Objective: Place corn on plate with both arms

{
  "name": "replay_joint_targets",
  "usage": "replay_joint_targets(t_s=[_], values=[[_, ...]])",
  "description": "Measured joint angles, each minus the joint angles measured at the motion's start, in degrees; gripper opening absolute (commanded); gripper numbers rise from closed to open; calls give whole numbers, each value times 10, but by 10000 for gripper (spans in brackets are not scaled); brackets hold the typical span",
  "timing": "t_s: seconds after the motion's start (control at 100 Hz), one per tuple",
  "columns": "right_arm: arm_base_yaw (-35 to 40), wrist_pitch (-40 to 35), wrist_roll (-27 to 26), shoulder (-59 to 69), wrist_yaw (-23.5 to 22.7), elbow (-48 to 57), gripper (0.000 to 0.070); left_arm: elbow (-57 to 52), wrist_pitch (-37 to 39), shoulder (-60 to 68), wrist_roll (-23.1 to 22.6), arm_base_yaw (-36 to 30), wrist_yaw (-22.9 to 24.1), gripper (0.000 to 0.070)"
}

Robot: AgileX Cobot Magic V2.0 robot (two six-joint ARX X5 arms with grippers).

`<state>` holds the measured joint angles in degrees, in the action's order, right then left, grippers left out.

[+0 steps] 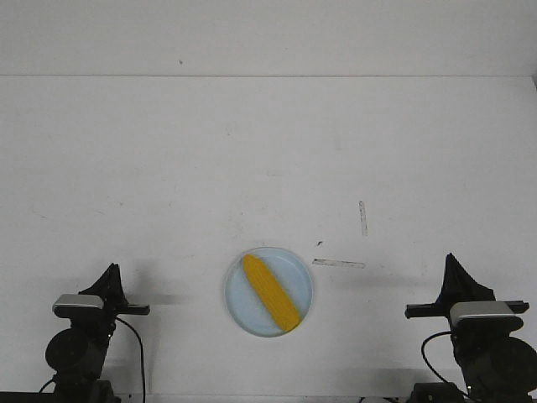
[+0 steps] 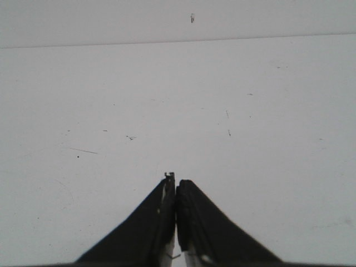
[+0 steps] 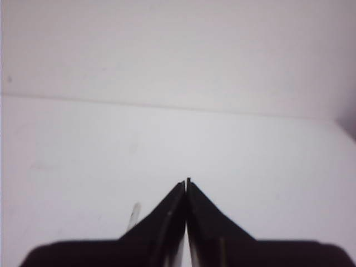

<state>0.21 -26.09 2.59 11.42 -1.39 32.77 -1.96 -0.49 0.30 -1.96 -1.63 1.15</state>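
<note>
Lying diagonally across the round pale-blue plate on the white bench, the smooth yellow corn cob looks already delivered. Left hand and right hand sit pinched closed, empty, well apart from it.

Matt white table, a bit scuffed, with small dark specks and faint scratches all over. Smooth pale-blue plate, plain finish, looks like plastic or glazed ceramic, hard to say which. Bright yellow corn, smooth and slightly waxy-looking, plasticky. Matt black fingers on the left gripper and right gripper, hard plastic by the look. Dull silver-grey camera blocks, black rubbery cables.
</note>
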Motion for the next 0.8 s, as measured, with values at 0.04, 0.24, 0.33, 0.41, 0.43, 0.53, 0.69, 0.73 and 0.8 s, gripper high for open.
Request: replay_joint_targets(t_s=[0.04,0.24,0.33,0.41,0.43,0.53,0.69,0.73,0.8], values=[[-5,12,0,-4,0,-16,0,0,0,0,0,0,0,0],[-18,101,-14,-53,1,-152,0,0,0,0,0,0,0,0],[-18,144,-23,-95,0,-215,0,0,0,0,0,0,0,0],[-17,181,-30,-115,0,-264,0,0,0,0,0,0,0,0],[-17,189,-30,-113,0,-275,0,0,1,0,0,0,0,0],[-17,187,-34,-113,-2,-321,0,0,-1,0,0,0,0,0],[-17,202,-37,-113,-1,-320,0,0,0,0,0,0,0,0],[-17,208,-37,-113,-1,-320,0,0,-1,0,0,0,0,0],[-17,209,-39,-113,-1,-320,0,0,0,0,0,0,0,0]])
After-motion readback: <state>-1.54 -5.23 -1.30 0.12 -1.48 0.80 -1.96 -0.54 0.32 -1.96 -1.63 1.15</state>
